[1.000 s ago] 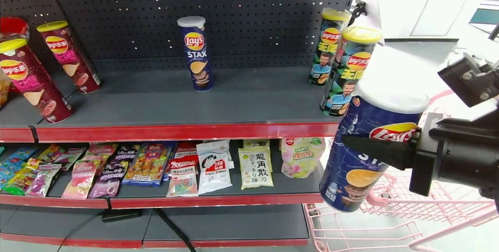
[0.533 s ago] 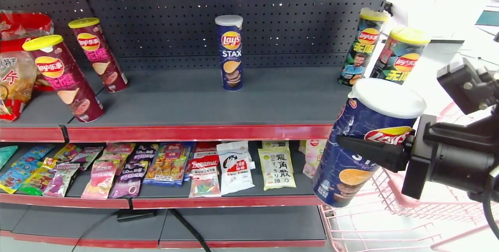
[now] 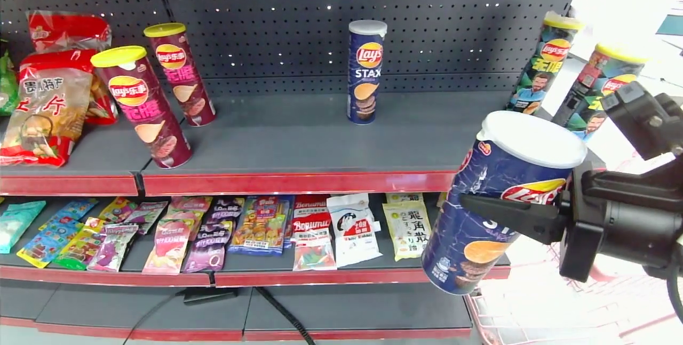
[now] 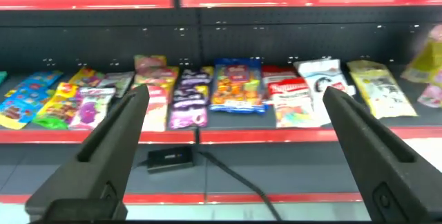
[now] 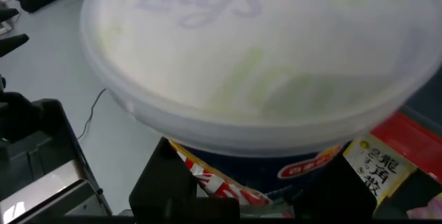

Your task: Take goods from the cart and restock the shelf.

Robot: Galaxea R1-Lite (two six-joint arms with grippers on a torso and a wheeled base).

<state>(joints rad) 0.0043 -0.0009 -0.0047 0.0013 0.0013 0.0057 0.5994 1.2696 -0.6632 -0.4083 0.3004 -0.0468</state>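
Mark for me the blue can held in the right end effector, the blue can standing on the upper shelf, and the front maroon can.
Held blue can point(image 3: 491, 174): head view, upper body under the lid.
Shelf blue can point(image 3: 366, 73): head view, middle of label.
Front maroon can point(image 3: 143, 105): head view, middle of body.

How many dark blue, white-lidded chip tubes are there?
2. One dark blue tube stands on the top grey shelf; the other tube is clamped in the right gripper, before the shelf's right end.
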